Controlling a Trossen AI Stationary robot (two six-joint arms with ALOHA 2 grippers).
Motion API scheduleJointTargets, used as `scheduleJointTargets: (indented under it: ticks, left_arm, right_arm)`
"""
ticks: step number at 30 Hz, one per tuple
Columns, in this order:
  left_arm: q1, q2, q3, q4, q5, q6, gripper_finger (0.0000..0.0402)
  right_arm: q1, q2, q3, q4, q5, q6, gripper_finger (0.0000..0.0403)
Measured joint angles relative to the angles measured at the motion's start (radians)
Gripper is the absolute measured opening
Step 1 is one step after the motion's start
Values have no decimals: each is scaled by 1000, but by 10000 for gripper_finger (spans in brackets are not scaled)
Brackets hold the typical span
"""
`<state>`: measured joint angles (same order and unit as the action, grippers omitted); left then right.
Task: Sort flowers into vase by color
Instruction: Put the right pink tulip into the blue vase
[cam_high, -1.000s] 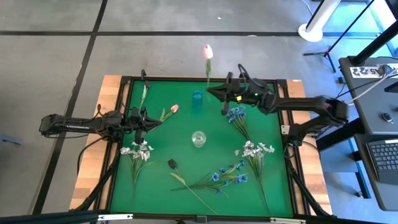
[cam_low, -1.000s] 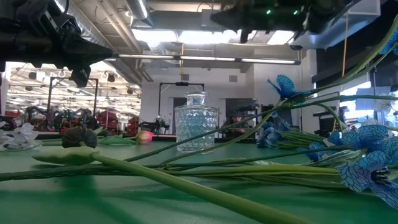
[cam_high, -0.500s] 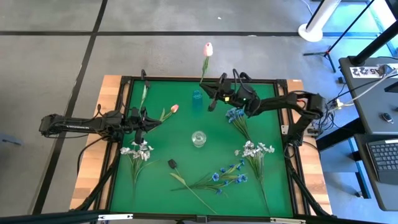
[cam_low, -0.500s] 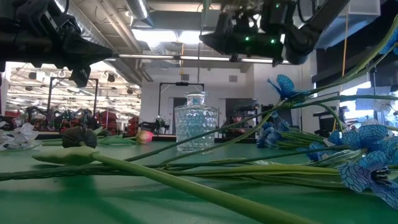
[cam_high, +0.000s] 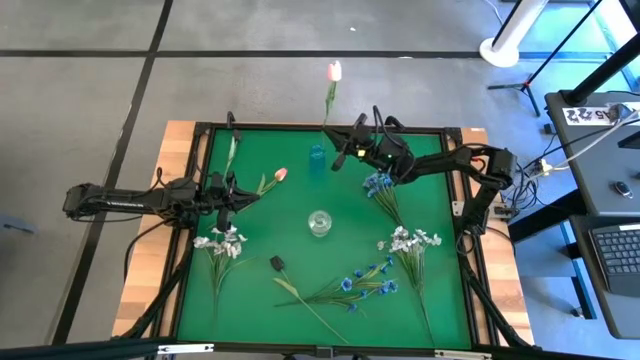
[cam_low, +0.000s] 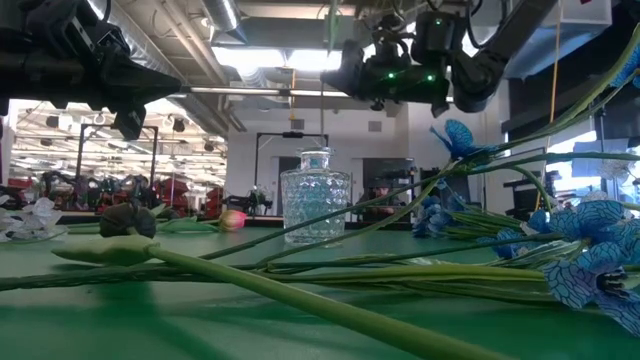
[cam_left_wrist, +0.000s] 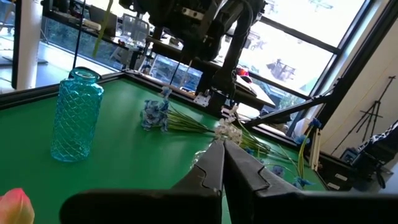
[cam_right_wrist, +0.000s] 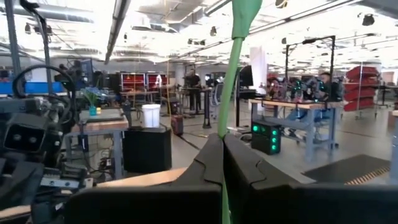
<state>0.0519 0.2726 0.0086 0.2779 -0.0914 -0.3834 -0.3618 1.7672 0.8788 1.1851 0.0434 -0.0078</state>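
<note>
Around the clear glass vase (cam_high: 319, 222) at mid-table the mat (cam_high: 300, 190) is crowded: a blue spray (cam_high: 381, 186) up and to its right, a white cluster (cam_high: 409, 240) further right, a white spray (cam_high: 221, 242) to its left, a blue bunch (cam_high: 360, 282) and a dark bud (cam_high: 277, 264) on the near side. Behind it stands the blue vase (cam_high: 317, 156), nothing between the two. Right gripper (cam_high: 345, 153) hangs just beside the blue vase, fingers clamped on a green stem, the pink tulip (cam_high: 334, 71) up high, past the table's far edge! In the right wrist view the stem (cam_right_wrist: 231, 74) rises straight from the closed fingers. Left gripper (cam_high: 234, 193) waits left of the clear vase, fingers pressed together, a second pink tulip (cam_high: 279, 175) just off its tip.
</note>
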Motion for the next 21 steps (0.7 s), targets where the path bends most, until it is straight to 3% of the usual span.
scheduleJointTargets:
  ticks: [8,21]
  left_arm:
    - [0,0,0,0,0,0,0]
    - [0,0,0,0,0,0,0]
  right_arm:
    - [2,4,13,-26,-36,13,0]
    - [1,129,13,41,-9,59,0]
